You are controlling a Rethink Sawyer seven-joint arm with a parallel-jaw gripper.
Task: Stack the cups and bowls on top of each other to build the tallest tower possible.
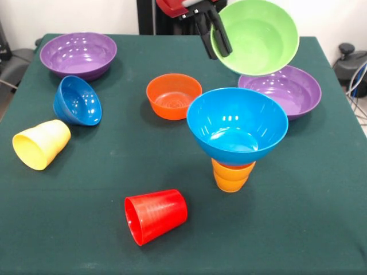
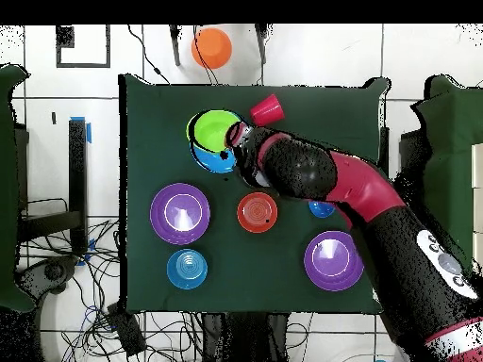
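Note:
My gripper [image 1: 220, 47] is shut on the rim of the green bowl [image 1: 261, 34] and holds it tilted in the air, above and just behind the tower. The tower is the large blue bowl [image 1: 237, 123] standing upright on the upright orange cup [image 1: 231, 175]. In the overhead view the green bowl [image 2: 215, 129] overlaps the blue bowl [image 2: 219, 158], with the gripper [image 2: 232, 139] at its rim. The red cup [image 1: 156, 215] and yellow cup [image 1: 41, 144] lie on their sides. The dark blue bowl [image 1: 77, 101] is tipped on its side.
Two purple bowls [image 1: 77, 54] [image 1: 289, 91] and an orange bowl [image 1: 173, 95] stand upright on the green table [image 1: 86, 229]. A cyan bowl [image 2: 187, 269] shows only in the overhead view. An orange round thing [image 2: 212, 47] sits off the table.

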